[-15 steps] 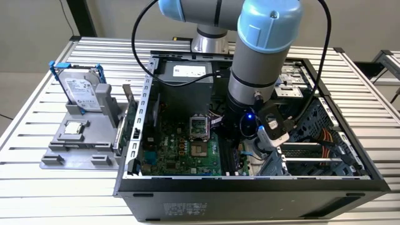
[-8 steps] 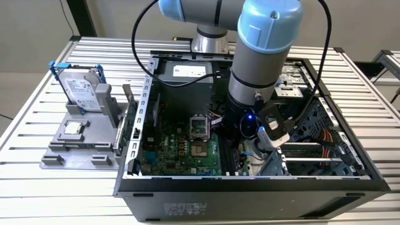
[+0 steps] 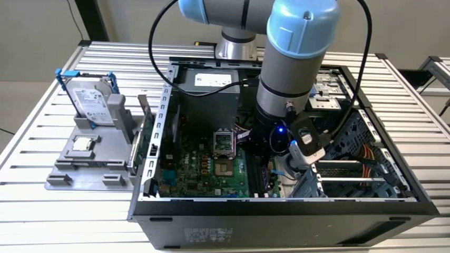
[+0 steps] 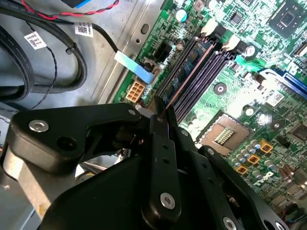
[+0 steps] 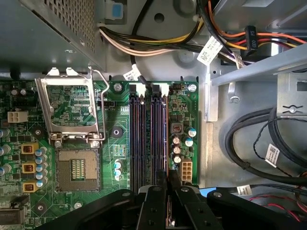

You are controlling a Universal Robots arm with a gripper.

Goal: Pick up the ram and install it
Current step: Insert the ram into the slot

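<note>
Arm down inside the computer case (image 3: 281, 208), over the memory slots.

In the second wrist view the gripper (image 4: 160, 117) is clamped on the ram (image 4: 184, 84), centre frame, standing in a slot; slight misalignment could jam it, I judge. First wrist view: slots (image 5: 148, 139) mid-frame.

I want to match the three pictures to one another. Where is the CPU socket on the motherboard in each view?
Exterior view: the CPU socket sits mid-board, to the exterior view's left of the arm.
First wrist view: the CPU socket lies next to its raised retention frame.
Second wrist view: the CPU socket lies beside the long dark slots.
Shared landmark: the memory slots, parallel beside the socket.
</note>
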